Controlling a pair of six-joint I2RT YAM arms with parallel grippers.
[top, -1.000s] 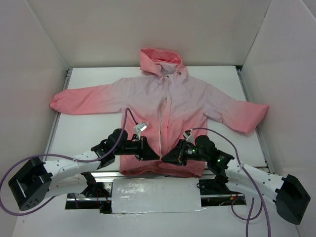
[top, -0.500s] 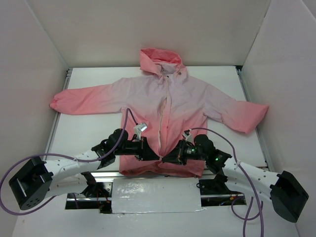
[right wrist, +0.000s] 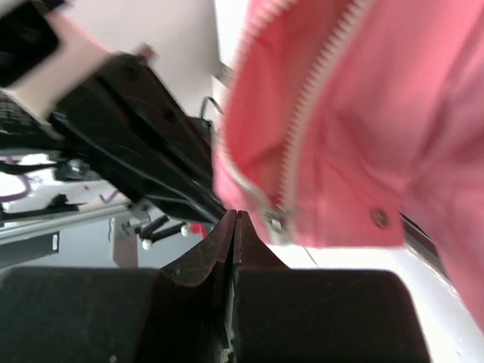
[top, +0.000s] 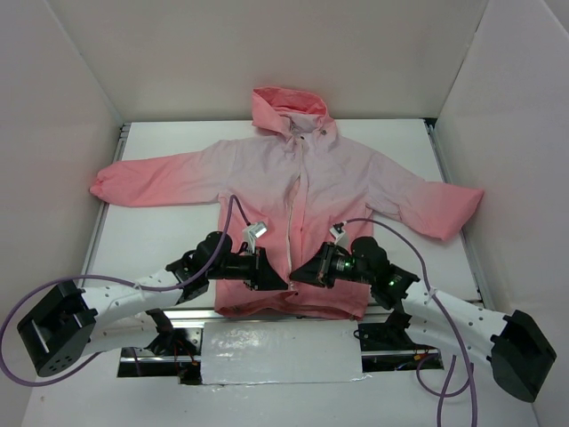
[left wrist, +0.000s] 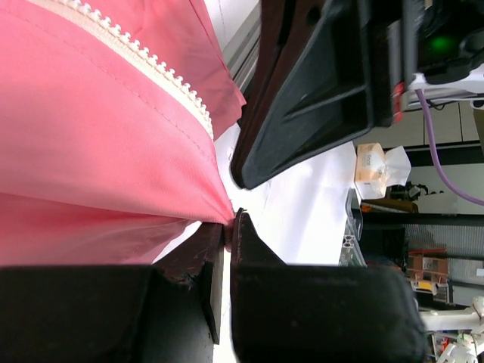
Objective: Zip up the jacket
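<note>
The jacket lies flat and face up in the centre of the top view, hood to the top of frame, sleeves spread left and right, on the white table. The front zipper is still open.

Change over the last second: the right gripper has shifted slightly up at the lower centre, slightly away from the left gripper, which has barely moved. Both now sit almost tip to tip at the bottom of the zipper line.

- **Left wrist view:** the left gripper is closed, pinching a corner of coral hem fabric. The zipper teeth run off to the upper left.
- **Right wrist view:** the right gripper has its jaws pressed together. The hem with the zipper slider and a snap button sits right at the tips. I can't confirm that it has fabric pinched.

Likely meaning: the zipper ends already meet at the slider, and the left gripper holds the bottom while the right works at the slider to pull it up. No zipping has been done yet.
</note>
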